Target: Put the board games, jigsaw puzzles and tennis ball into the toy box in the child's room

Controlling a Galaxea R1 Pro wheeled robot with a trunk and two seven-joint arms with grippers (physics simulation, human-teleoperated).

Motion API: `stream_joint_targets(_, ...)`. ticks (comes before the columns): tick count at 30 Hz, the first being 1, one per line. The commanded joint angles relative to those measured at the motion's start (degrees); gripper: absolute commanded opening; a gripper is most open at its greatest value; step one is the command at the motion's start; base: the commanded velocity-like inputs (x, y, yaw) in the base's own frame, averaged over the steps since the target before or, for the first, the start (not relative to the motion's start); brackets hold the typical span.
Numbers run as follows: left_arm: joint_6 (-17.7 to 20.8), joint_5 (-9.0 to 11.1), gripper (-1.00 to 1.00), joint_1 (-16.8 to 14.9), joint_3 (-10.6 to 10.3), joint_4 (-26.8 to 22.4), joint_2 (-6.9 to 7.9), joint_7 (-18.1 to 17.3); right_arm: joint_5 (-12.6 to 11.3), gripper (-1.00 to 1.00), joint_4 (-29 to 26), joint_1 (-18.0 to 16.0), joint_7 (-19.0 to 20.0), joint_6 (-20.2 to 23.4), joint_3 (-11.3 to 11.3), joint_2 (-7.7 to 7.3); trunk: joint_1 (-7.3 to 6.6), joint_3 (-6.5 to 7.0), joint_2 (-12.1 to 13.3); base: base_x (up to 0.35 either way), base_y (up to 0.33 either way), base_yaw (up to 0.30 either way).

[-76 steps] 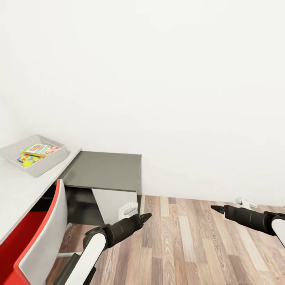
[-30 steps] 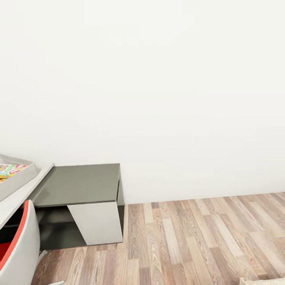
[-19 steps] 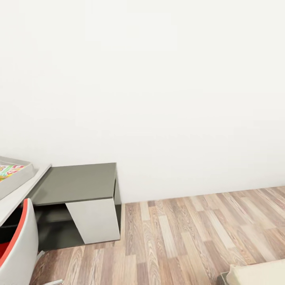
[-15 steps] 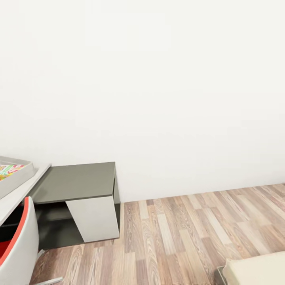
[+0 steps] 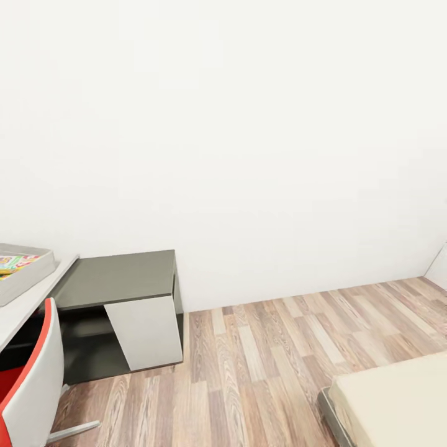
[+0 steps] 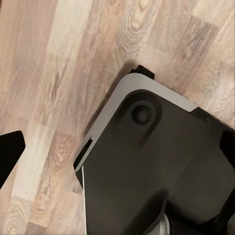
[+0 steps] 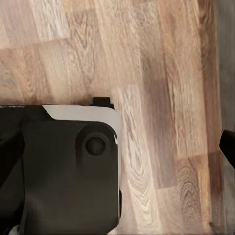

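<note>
At the far left of the head view, the grey toy box (image 5: 34,272) sits on the light-grey table (image 5: 28,307). The picture's edge cuts off most of it. A strip of a colourful printed board game (image 5: 11,262) lies inside. A corner of the beige bed (image 5: 397,400) lies at the lower right. In the left wrist view my left gripper (image 6: 117,149) hangs open over the wood floor, with nothing between its black fingertips (image 6: 10,152). My right gripper (image 7: 117,147) is also open and empty above the floor, one fingertip (image 7: 228,146) at the picture's edge.
The table's dark-grey lower wing (image 5: 118,279) with its white front panel (image 5: 146,332) stands against the white wall. A red and white chair (image 5: 34,379) is pushed in at the lower left. Wood-plank floor (image 5: 261,360) stretches between the wing and the bed. My own dark base (image 6: 156,171) shows under both wrists.
The camera has swung right: toy box and table slid toward the left edge and the bed corner came into view. Both arms, seen 2.5 s ago, have left the head view.
</note>
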Motion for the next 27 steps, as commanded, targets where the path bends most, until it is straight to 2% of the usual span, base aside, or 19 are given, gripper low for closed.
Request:
stream_joint_targets(1, 0.2, 0.5, 1.0, 0.0, -0.4, -0.2, 0.04, 0.4, -0.4, 1.0, 0.1, 0.0, -0.4, 0.1, 0.5, -0.02, 0.01, -0.04, -0.1, -0.21, 0.0, -0.094)
stream_joint_targets(11, 0.6, 0.4, 1.0, 1.0, -0.4, 0.2, -0.68, 0.6, -0.5, 1.0, 1.6, 0.3, -0.2, -0.5, 0.4, -0.09, 0.01, 0.75, -0.1, -0.084, 0.0, -0.062)
stream_joint_targets(18, 0.6, 0.3, 1.0, 3.3, -0.4, 0.4, -1.09, 0.6, -0.6, 1.0, 8.0, 2.9, -0.2, -0.9, 0.3, -0.42, 0.01, 0.89, -0.1, -0.012, 0.0, -0.01)
stream_joint_targets(27, 0.7, 0.3, 1.0, 4.3, -0.4, 0.4, -1.17, 0.7, -0.7, 1.0, 9.3, 3.3, 0.0, -1.1, 0.2, 0.49, 0.01, 0.91, -0.1, -0.002, 0.0, -0.001)
